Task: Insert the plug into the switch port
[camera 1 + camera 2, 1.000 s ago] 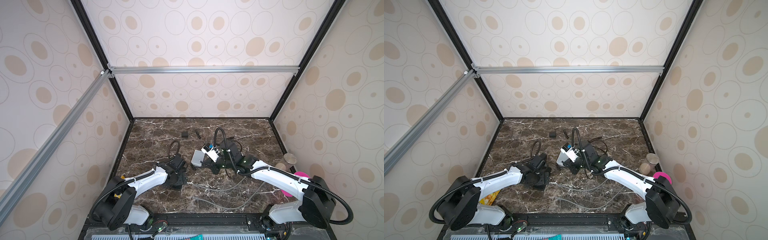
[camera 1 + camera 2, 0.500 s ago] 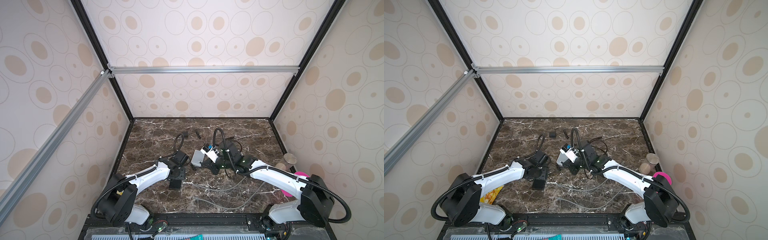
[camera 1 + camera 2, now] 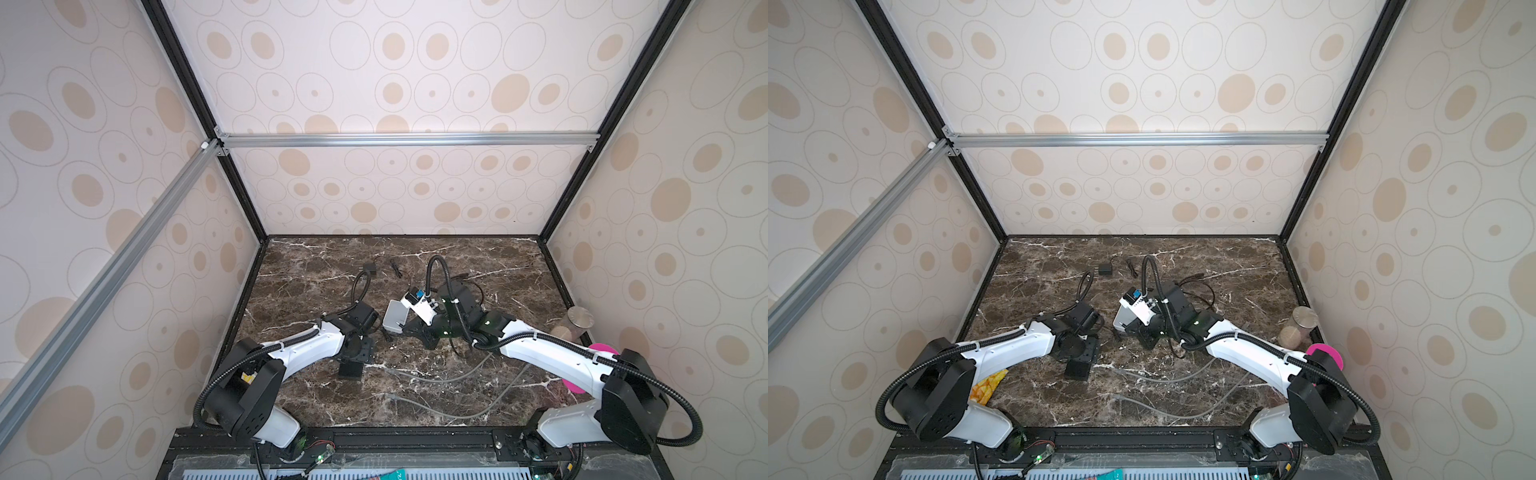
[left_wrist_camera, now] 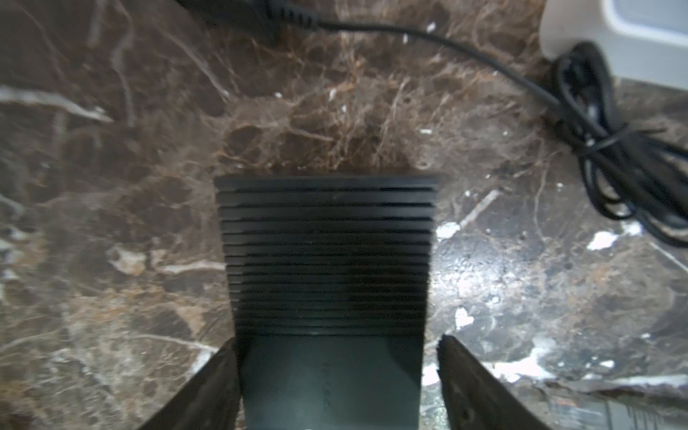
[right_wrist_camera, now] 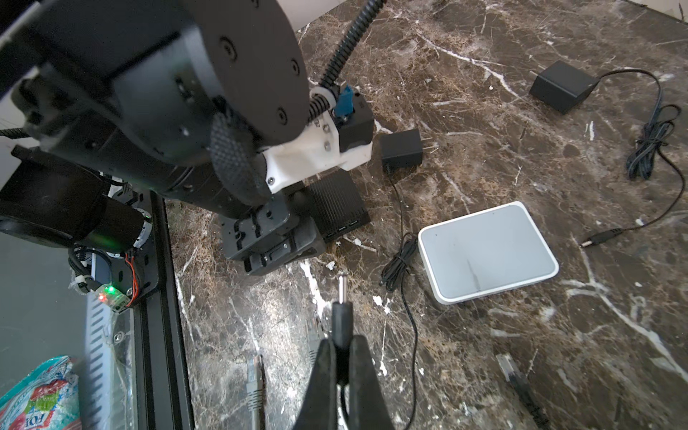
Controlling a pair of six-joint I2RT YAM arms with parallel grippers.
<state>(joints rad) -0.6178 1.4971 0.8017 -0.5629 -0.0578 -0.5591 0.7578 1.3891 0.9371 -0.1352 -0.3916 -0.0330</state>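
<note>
The switch [image 4: 327, 253] is a black ribbed box lying on the marble top, also seen in both top views [image 3: 351, 369] [image 3: 1077, 369]. My left gripper [image 4: 337, 337] straddles its end. One finger lies against its side, and a thin strip of table shows between the other finger [image 4: 458, 357] and the box. Small ports [image 5: 342, 227] show on the switch's side face in the right wrist view. My right gripper [image 5: 340, 340] is shut on the black barrel plug [image 5: 341, 312], whose metal tip points toward the switch and is a short way off it. In a top view the right gripper [image 3: 430, 341] hangs well above the table, right of the switch.
A white flat box [image 5: 487, 253] lies beside the switch, with a bundled black cable [image 5: 400, 260] against it. Two black adapters [image 5: 400, 150] [image 5: 562, 87], a loose barrel plug [image 5: 599, 238] and network cable ends [image 5: 253, 383] [image 5: 517, 376] lie around. A jar [image 3: 579, 318] stands at the right wall.
My left wrist has turned and its jaws have narrowed around the switch, which now sticks out toward the table's front. The right arm with the plug has stayed put.
</note>
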